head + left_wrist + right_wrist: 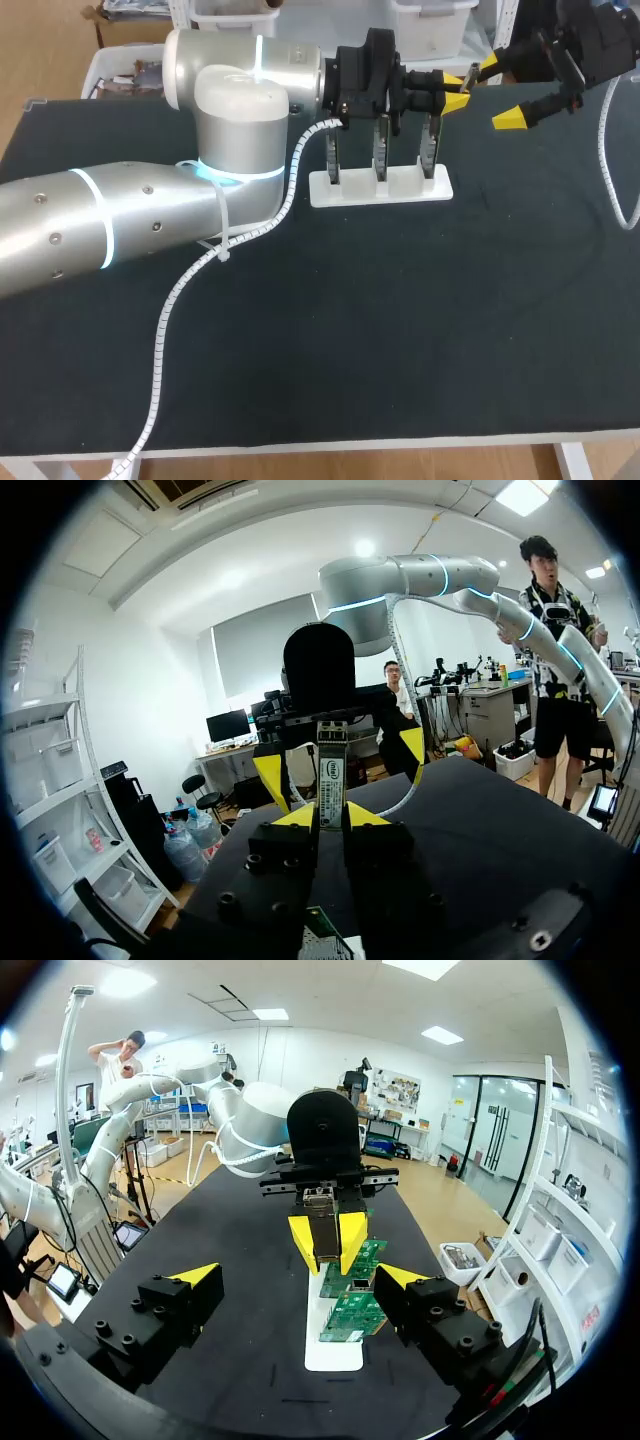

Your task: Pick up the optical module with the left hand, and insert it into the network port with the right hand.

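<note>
The left gripper (455, 92) is hanging in the air over the right end of the white holder (405, 188), toward the table's (400, 340) far side; its yellow-tipped fingers (296, 816) are pinching the optical module (331, 775) from both sides, and the module is sticking out past the tips, well off the table; the right gripper (498, 92) is facing it from the far right, near but apart, with its fingers spread wide and gripping nothing; three circuit boards (380, 150) are standing upright in the holder, below and to the left of the module.
</note>
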Motion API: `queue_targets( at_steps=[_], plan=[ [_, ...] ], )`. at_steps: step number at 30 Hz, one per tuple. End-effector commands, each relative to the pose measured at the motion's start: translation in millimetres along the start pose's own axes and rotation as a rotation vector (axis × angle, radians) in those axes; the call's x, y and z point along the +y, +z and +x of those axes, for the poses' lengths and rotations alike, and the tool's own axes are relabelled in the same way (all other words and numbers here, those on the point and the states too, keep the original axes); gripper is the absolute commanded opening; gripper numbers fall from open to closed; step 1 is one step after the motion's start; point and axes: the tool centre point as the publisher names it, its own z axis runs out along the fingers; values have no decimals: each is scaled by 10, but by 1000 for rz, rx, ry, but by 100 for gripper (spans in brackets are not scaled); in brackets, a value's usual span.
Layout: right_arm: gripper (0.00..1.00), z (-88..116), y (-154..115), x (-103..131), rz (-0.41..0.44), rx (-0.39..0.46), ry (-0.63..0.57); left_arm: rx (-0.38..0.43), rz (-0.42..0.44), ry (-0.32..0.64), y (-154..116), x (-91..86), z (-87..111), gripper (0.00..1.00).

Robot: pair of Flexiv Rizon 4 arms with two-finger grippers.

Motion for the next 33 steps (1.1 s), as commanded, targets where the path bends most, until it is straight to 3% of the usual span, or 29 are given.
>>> queue_targets(
  at_steps=[1,22,33],
  plan=[
    [100,-2,1,3,1,0,-1,-1,3,0,9,19,8,0],
    [100,-2,1,3,1,0,-1,-1,3,0,9,19,8,0],
    [100,-305,-93,-21,22,-11,-100,-1,3,0,9,19,8,0]
  ],
)
